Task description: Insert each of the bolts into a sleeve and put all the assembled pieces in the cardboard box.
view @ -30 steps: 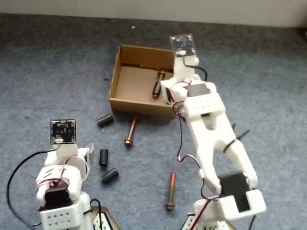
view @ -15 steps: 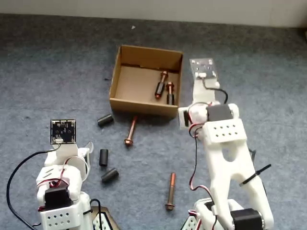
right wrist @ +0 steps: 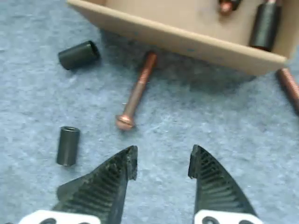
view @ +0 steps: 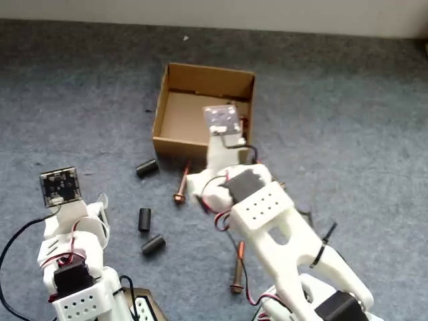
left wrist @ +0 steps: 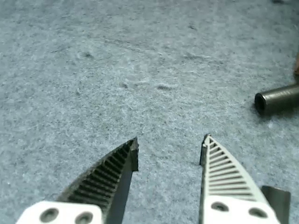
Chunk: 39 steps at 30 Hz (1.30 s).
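Within the last second the right gripper (right wrist: 162, 156) has been drawn out of the box (view: 167, 107), swung clear past its side, and then brought round to the outside of the near wall. Its jaws are held open, with nothing between them. Two assembled pieces (right wrist: 265, 23) are left lying in the box, beyond the jaws and off towards the side of one of them, so that delivery may be judged finished.

A loose bolt (right wrist: 138, 91) now lies just ahead of the jaws, head towards them and shank running up to the box wall; it is touched by neither finger. A sleeve (right wrist: 68, 145) lies beside the jaws, outside one of them, and a far sleeve (right wrist: 78, 55) lies well ahead on the same side.

The left gripper (left wrist: 169, 144) has been shifted a little outward. Its jaws are also open and empty, and a lying sleeve (left wrist: 278, 98) is seen ahead of them, off to one side.

A new cycle is taken to have begun, with this bolt as the likely next pick. A second bolt (view: 237, 267) is left near the right arm's base, so roughly half the work is judged to remain.
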{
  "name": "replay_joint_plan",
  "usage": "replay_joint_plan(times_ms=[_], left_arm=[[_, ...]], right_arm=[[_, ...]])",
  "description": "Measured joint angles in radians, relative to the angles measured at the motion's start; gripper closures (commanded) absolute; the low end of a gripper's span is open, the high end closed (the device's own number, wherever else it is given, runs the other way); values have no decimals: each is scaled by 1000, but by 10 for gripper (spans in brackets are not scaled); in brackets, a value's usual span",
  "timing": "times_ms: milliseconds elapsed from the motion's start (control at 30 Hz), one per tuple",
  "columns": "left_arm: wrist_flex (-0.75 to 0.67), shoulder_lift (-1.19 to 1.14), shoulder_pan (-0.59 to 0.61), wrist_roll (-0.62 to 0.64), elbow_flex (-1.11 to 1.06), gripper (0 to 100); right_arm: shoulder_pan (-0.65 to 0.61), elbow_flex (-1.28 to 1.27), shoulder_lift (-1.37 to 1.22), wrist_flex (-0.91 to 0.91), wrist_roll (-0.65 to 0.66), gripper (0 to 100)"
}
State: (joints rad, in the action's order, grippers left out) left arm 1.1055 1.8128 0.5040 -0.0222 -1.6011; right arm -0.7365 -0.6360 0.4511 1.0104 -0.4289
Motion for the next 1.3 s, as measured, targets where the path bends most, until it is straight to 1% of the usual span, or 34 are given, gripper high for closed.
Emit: replay_joint_plan(times_ms=[100, 200, 300, 400, 500, 633, 767, 933, 1100, 1300], left_arm=[[-18, 0, 34, 17, 0, 768], [-21, 0, 43, 18, 0, 769], [-23, 0, 43, 21, 0, 769], [-25, 0, 49, 43, 0, 769], [-34, 0, 91, 71, 0, 769], [-49, 0, 140, 77, 0, 769], [-49, 0, 143, 77, 0, 769], [-49, 0, 143, 77, 0, 769], [-49, 0, 143, 77, 0, 769], [-49, 0, 143, 77, 0, 769]], right_arm=[[-106, 0, 0, -66, -133, 829], [-189, 0, 0, -114, -258, 829], [-258, 0, 0, -141, -348, 829], [-316, 0, -2, -147, -407, 828], [-347, 0, -55, -150, -427, 828], [-353, 0, -201, -150, -433, 828], [-385, 0, -307, -150, -433, 828], [-431, 0, -310, -150, -433, 828], [-445, 0, -313, -167, -468, 828], [-445, 3, -405, -232, -474, 828]])
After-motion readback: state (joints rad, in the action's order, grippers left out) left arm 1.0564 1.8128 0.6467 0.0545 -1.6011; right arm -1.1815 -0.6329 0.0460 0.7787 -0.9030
